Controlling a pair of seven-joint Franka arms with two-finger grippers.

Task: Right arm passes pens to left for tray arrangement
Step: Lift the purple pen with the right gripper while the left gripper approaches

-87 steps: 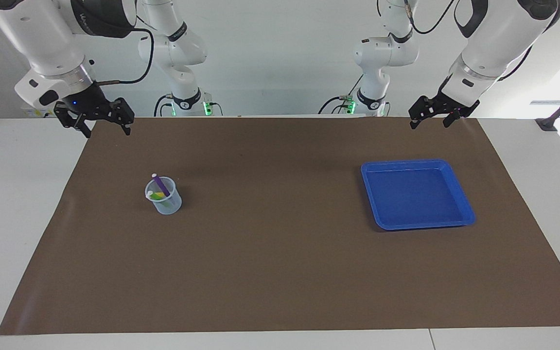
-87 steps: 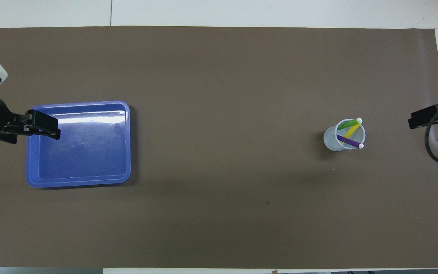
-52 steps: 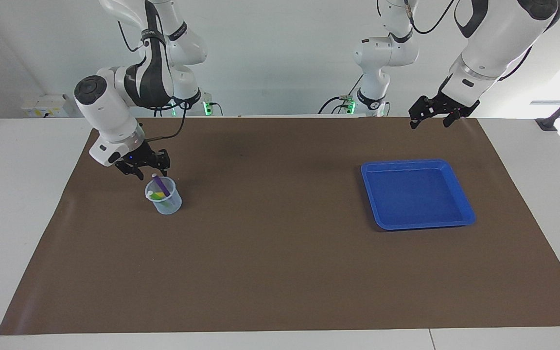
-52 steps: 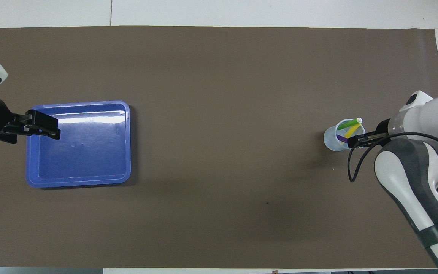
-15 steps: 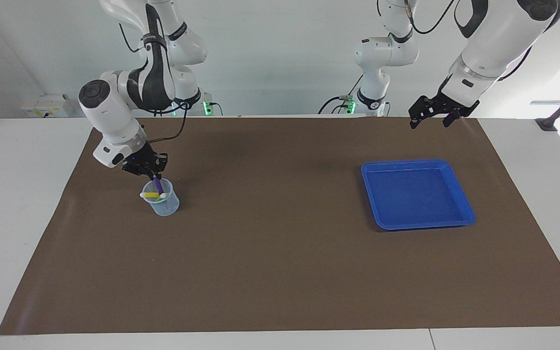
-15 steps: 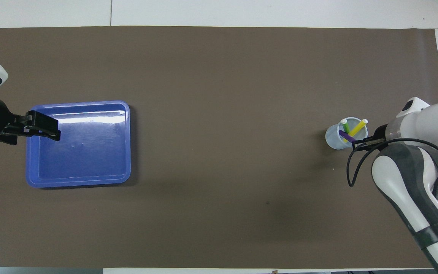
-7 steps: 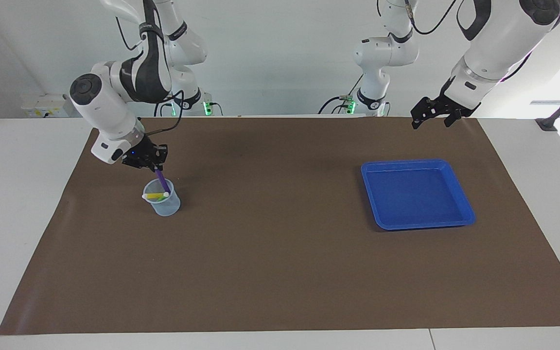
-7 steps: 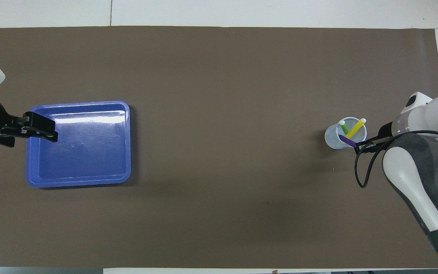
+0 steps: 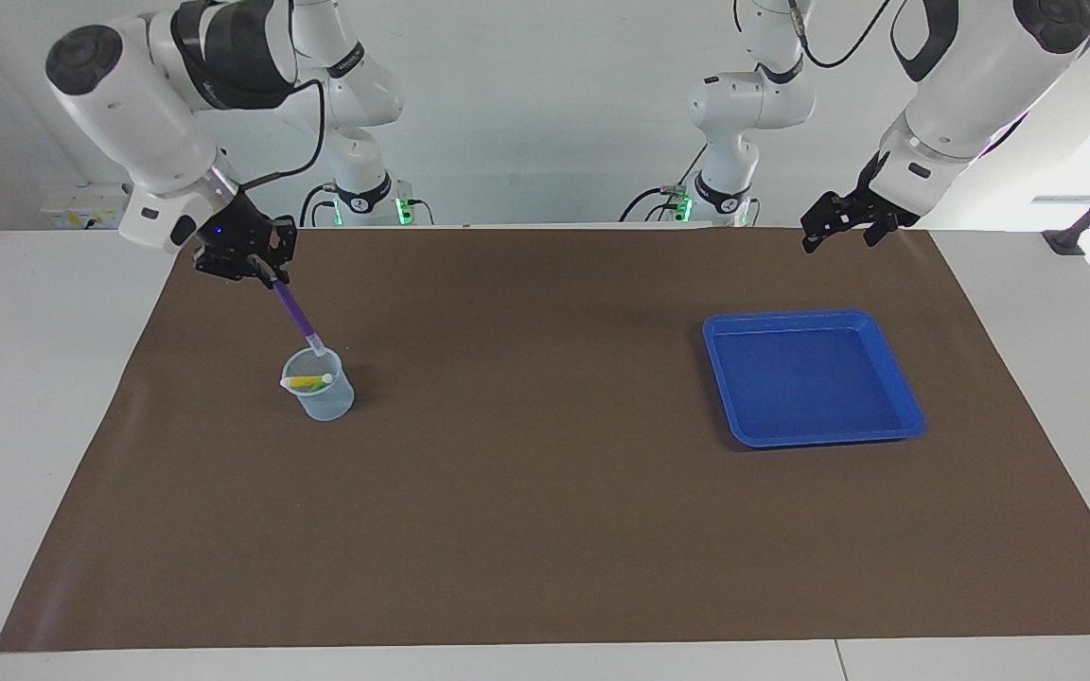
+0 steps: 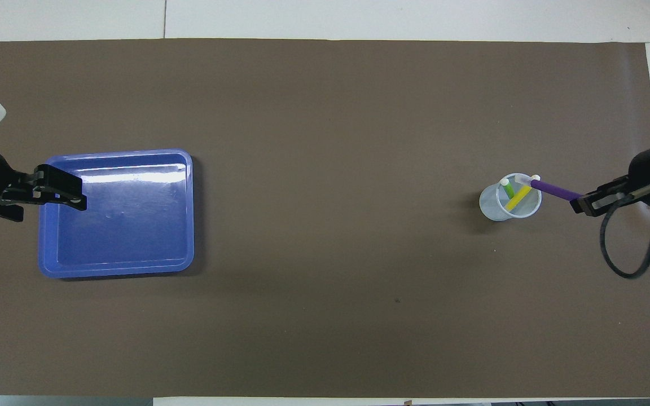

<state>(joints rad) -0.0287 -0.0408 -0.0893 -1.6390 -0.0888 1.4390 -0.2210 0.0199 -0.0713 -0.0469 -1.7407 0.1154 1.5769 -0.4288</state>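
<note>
- Pens: three in all, one purple pen point(image 9: 295, 309), one green pen point(image 10: 508, 188) and one yellow pen point(image 10: 519, 195).
- Two of them, green and yellow, stand tilted inside the single translucent cup point(image 9: 322, 392) at the left of the facing view; the yellow one lies almost level across the rim there.
- In the facing view the purple one hangs slantwise in the upper left, long axis running from the right gripper point(image 9: 266, 270) down to its whitish end, which sits right at the cup's rim (touching or just above, I cannot tell).
- The right gripper is clamped on the purple pen's upper end, up in the air above the brown mat point(image 9: 526, 492).
- One blue tray point(image 9: 895, 374) rests on the mat at the right of the facing view, nothing in it.
- The left gripper point(image 9: 848, 227) waits above the mat's edge, upper right of that view, fingers spread and holding nothing.
</note>
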